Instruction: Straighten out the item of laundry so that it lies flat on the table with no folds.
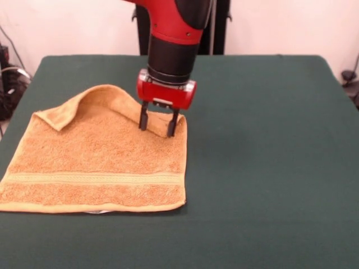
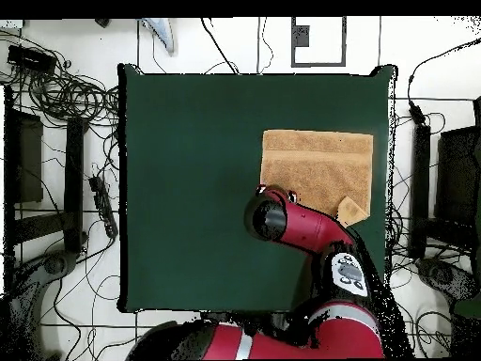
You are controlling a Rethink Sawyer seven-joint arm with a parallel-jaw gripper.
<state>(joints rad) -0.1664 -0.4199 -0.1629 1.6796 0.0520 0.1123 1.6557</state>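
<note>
The orange-tan towel (image 1: pixel 101 162) lies on the left part of the green table (image 1: pixel 269 168). It is mostly flat, with a woven band near its front edge. Its far left corner (image 1: pixel 61 115) is folded over onto the towel, and the far edge beside it rises in a hump. My gripper (image 1: pixel 157 124) points straight down at the towel's far right corner. Its fingers (image 1: pixel 143 120) are apart, with the tips at the cloth and nothing held between them. In the overhead view the towel (image 2: pixel 318 169) shows its folded corner (image 2: pixel 352 209). The arm (image 2: pixel 282 221) hides the gripper there.
The towel lies close to the table's edge (image 2: pixel 387 141) in the overhead view. Cables (image 2: pixel 66 94) and equipment stands (image 2: pixel 418 188) surround the table on the floor. The robot's black pedestal (image 1: pixel 221 28) stands behind the table's far side.
</note>
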